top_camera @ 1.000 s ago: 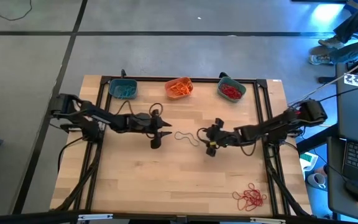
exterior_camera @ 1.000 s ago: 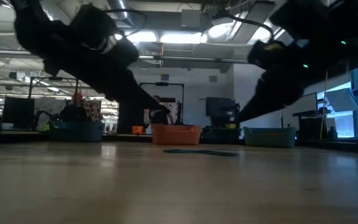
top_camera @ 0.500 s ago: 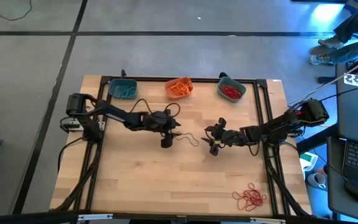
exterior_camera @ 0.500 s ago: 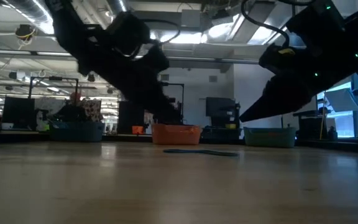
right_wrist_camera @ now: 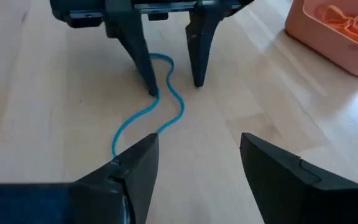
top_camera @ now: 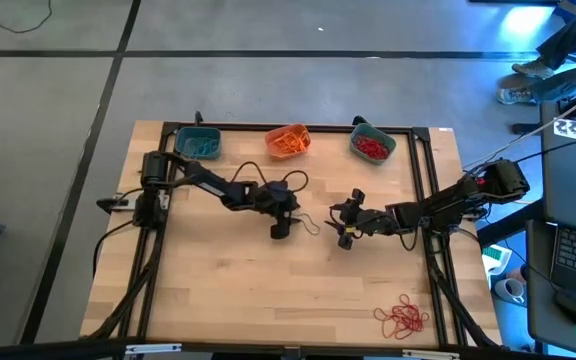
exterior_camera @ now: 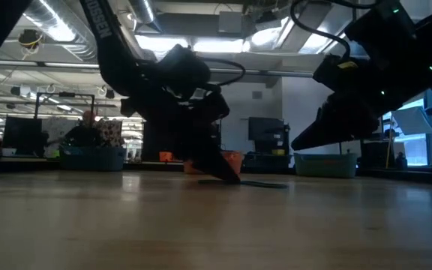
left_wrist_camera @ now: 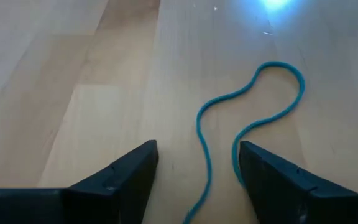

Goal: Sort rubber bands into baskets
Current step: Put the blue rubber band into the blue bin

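Observation:
A teal rubber band [top_camera: 309, 223] lies flat in a wavy loop on the middle of the wooden table [top_camera: 218, 290]. My left gripper [top_camera: 282, 229] is open and slants down at the band's left end, one finger on either side of it [left_wrist_camera: 197, 168]. In the right wrist view one fingertip [right_wrist_camera: 154, 91] stands right against a strand. My right gripper [top_camera: 343, 234] hovers open just right of the band [right_wrist_camera: 145, 118], clear of it. Along the far edge stand a teal basket [top_camera: 199, 145], an orange basket [top_camera: 288, 141] and a teal basket holding red bands [top_camera: 372, 146]. My left gripper's open fingers straddle the teal band's left end [left_wrist_camera: 205, 155], slanting down from the table's left with their tips at the tabletop. One finger [left_wrist_camera: 253, 171] stands right beside a strand; whether it touches the band I cannot tell.
A heap of red rubber bands [top_camera: 401, 318] lies near the table's front right corner. Black frame rails [top_camera: 430, 180] run along the left, right and far edges. Bare wood lies in front of both grippers.
My left gripper has reached toward the table's right and sunk from above the table to the teal band, tipping further down; its fingers now straddle the band's left end. The band has stayed where it lay.

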